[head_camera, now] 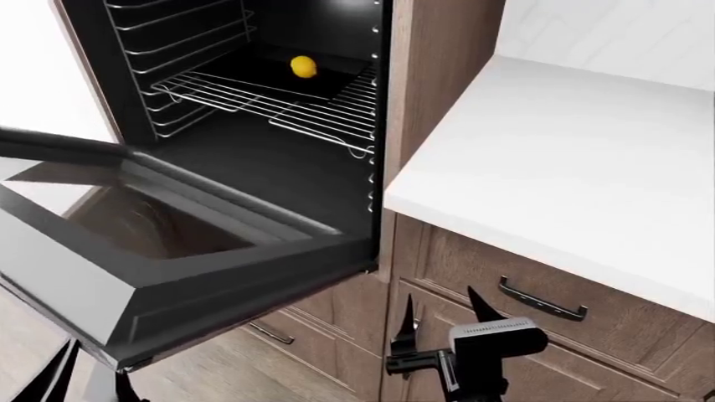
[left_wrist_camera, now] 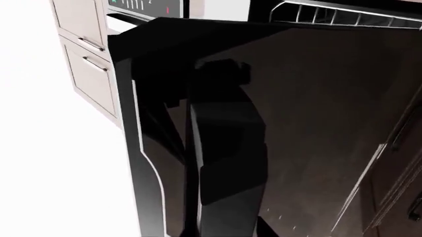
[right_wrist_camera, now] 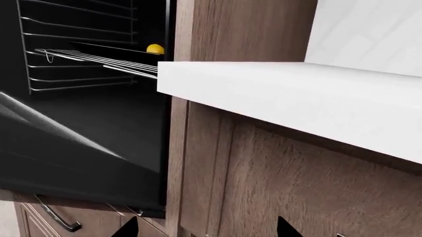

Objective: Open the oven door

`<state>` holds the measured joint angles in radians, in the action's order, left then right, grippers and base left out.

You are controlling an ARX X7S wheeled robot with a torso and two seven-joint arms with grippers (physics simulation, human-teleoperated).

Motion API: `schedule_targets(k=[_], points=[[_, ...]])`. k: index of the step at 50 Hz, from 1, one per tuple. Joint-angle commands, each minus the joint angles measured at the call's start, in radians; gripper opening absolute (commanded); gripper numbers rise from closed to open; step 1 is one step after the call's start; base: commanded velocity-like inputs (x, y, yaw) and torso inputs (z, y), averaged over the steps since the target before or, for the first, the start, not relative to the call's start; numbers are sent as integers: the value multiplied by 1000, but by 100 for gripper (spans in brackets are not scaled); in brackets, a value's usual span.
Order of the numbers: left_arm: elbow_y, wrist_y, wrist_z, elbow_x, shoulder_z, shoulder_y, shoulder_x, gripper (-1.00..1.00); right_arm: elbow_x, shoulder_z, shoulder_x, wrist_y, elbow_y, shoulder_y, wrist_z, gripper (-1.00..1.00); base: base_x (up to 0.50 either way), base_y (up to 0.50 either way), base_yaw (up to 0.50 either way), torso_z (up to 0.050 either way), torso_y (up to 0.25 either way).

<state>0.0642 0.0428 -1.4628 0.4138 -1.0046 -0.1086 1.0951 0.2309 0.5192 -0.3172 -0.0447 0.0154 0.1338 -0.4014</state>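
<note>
The oven door [head_camera: 167, 243] hangs swung down and well open, its grey-framed inner side facing up, with the cavity behind it in plain sight. Its glossy black outer glass [left_wrist_camera: 316, 123] fills the left wrist view. The door [right_wrist_camera: 66, 148] also shows as a dark slope in the right wrist view. My left gripper [head_camera: 95, 373] sits under the door's near edge at the frame's bottom. Its black fingers straddle something grey there, and I cannot make out their grip. My right gripper [head_camera: 441, 306] is open and empty in front of the wood drawers, its fingertips [right_wrist_camera: 128, 228] spread wide.
A wire rack [head_camera: 280, 100] and a small yellow object [head_camera: 303, 66] sit inside the oven. A white countertop [head_camera: 558, 167] juts out on the right above a drawer with a dark handle [head_camera: 542, 301]. Light drawers [left_wrist_camera: 92, 64] stand beside the oven's control panel [left_wrist_camera: 145, 6].
</note>
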Motion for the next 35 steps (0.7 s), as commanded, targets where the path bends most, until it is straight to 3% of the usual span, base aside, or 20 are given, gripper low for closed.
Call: schedule_targets(k=[1, 35], points=[[-148, -70, -94, -3, 186, 23, -27, -100, 0, 3, -2, 1, 0, 0, -3, 100, 0, 0, 0, 0, 0], [-455, -262, -99, 188, 393, 115, -235, -100, -8, 19, -3, -10, 9, 0, -8, 100, -2, 3, 5, 0, 0]])
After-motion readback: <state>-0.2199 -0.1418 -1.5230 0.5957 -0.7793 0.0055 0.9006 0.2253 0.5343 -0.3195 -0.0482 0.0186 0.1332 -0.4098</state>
